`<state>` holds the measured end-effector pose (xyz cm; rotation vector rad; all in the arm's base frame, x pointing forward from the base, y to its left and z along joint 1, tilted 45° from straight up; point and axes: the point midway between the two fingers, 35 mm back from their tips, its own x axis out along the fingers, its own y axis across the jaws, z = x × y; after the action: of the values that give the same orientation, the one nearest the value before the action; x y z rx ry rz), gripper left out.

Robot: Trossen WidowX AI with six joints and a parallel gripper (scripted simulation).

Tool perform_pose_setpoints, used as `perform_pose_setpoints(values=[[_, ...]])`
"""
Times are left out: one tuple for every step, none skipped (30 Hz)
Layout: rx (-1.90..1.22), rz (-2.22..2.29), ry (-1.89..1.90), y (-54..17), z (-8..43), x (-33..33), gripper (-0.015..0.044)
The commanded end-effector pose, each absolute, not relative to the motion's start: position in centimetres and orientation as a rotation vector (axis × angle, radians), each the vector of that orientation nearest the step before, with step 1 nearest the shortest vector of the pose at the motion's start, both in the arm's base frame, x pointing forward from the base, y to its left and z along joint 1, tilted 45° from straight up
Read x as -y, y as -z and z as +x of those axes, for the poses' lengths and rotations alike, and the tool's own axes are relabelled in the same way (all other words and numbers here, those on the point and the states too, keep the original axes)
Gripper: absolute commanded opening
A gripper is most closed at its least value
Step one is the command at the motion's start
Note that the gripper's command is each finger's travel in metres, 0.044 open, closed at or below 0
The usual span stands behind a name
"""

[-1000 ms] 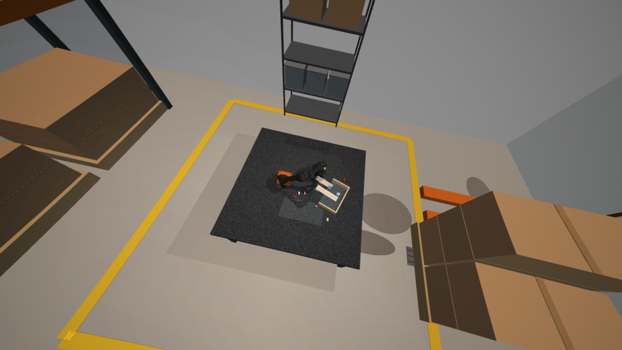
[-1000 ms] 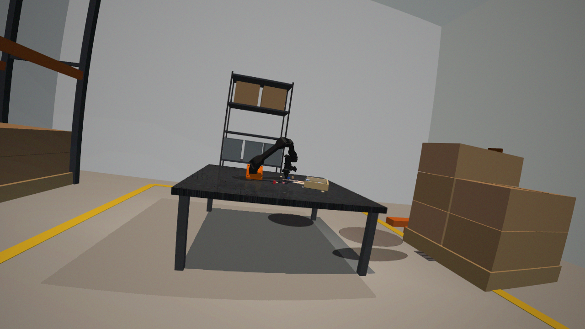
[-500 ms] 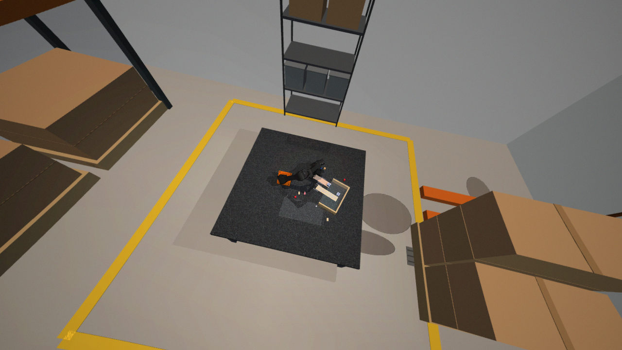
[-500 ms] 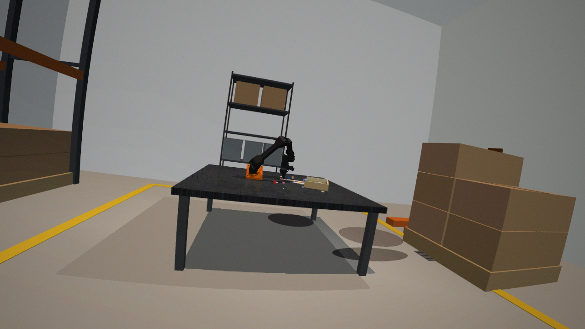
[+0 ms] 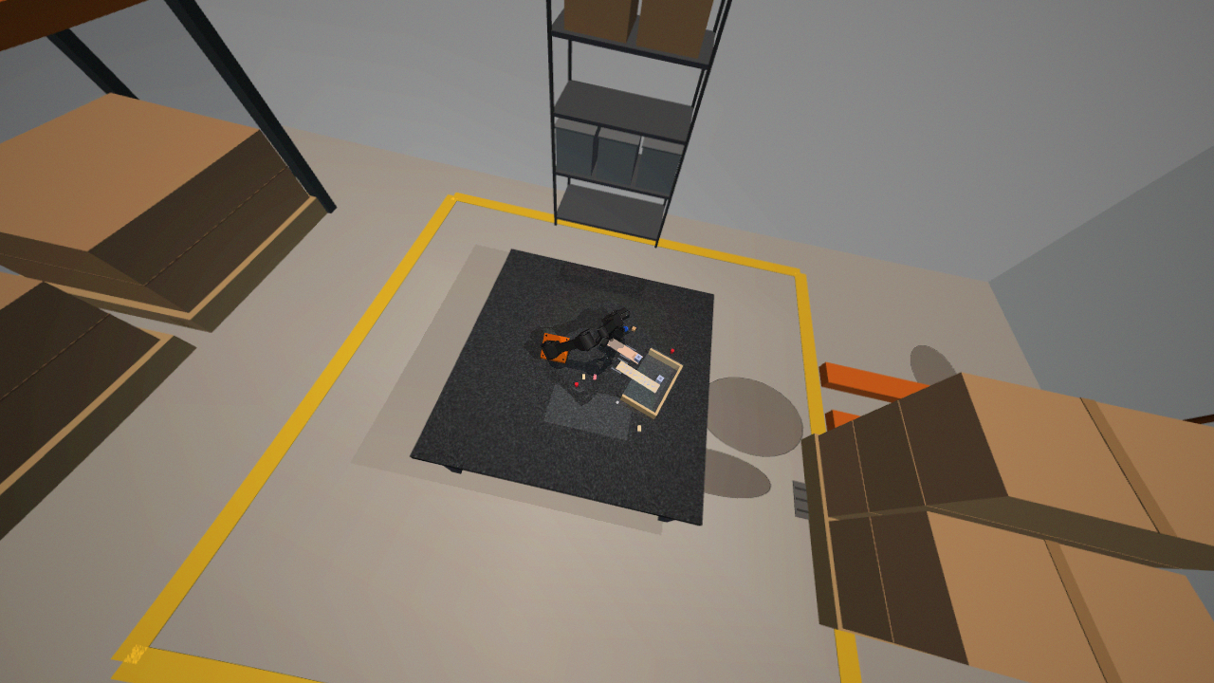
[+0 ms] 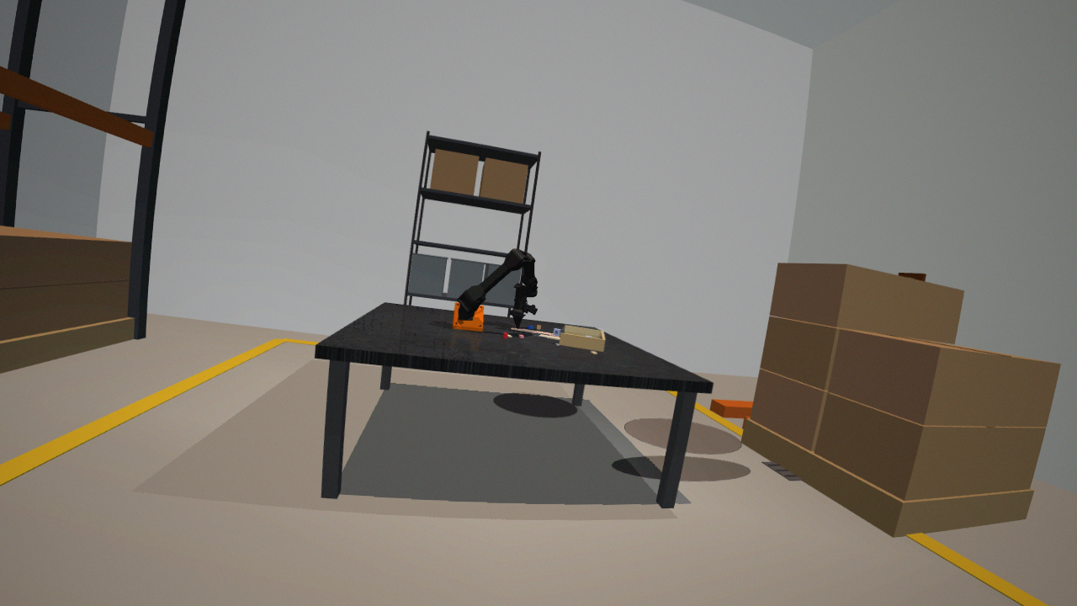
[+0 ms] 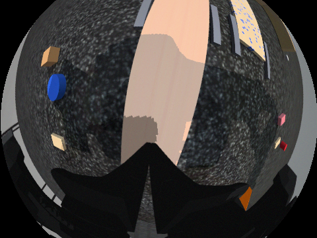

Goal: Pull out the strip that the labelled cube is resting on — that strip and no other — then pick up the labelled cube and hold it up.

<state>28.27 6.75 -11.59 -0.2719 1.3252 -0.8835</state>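
wrist view had my black parallel-jaw gripper (image 5: 609, 340) (image 6: 517, 324) (image 7: 150, 147) tip-down over a long pinkish wooden strip (image 5: 623, 349) (image 6: 530, 332) (image 7: 165, 79), jaws together, nothing visible between them. my guess: i was using the closed tips to drag it by friction, since something that flat is awkward to pinch. short grey rails (image 7: 215, 24) flanked it, probably to keep the slide straight. the blue-speckled cream strip (image 5: 636, 376) (image 7: 249, 26) lay off to the side, reaching into the pale wooden tray (image 5: 665, 396) (image 6: 581, 341). top view showed two small whitish-blue cubes, one by the pinkish strip's far end (image 5: 637, 357), one in the tray (image 5: 660, 378). couldn't read which was labelled, neither was lifted. tugging too fast could've tipped a rider, imo.
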Motion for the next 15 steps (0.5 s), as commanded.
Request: perform_pose_setpoints(values=[[-1.349, -0.273, 0.9, 12.0, 27.1, -6.4, 0.0], [-1.349, -0.273, 0.9, 12.1, 26.9, -6.4, 0.0], [-1.349, -0.273, 0.9, 12.1, 26.8, -6.5, 0.0], [-1.35, -0.273, 0.9, 12.2, 26.6, -6.5, 0.0], [-1.35, -0.273, 0.9, 12.2, 26.5, -6.5, 0.0], [-1.35, -0.273, 0.9, 12.2, 26.4, -6.6, 0.0], [-1.35, -0.273, 0.9, 12.3, 26.3, -6.6, 0.0], [-1.35, -0.273, 0.9, 12.3, 26.2, -6.6, 0.0], [-1.35, -0.273, 0.9, 12.3, 26.2, -6.7, 0.0], [-1.35, -0.273, 0.9, 12.3, 26.2, -6.7, 0.0], [-1.328, -0.272, 0.882, 11.8, 27.1, -7.4, 0.0], [-1.332, -0.271, 0.884, 11.3, 27.1, -7.9, 0.0], [-1.338, -0.27, 0.889, 10.5, 27.3, -8.7, 0.0], [-1.345, -0.271, 0.894, 9.7, 27.3, -9.5, 0.0], [-1.349, -0.272, 0.898, 9.1, 27.3, -10.0, 0.0]])
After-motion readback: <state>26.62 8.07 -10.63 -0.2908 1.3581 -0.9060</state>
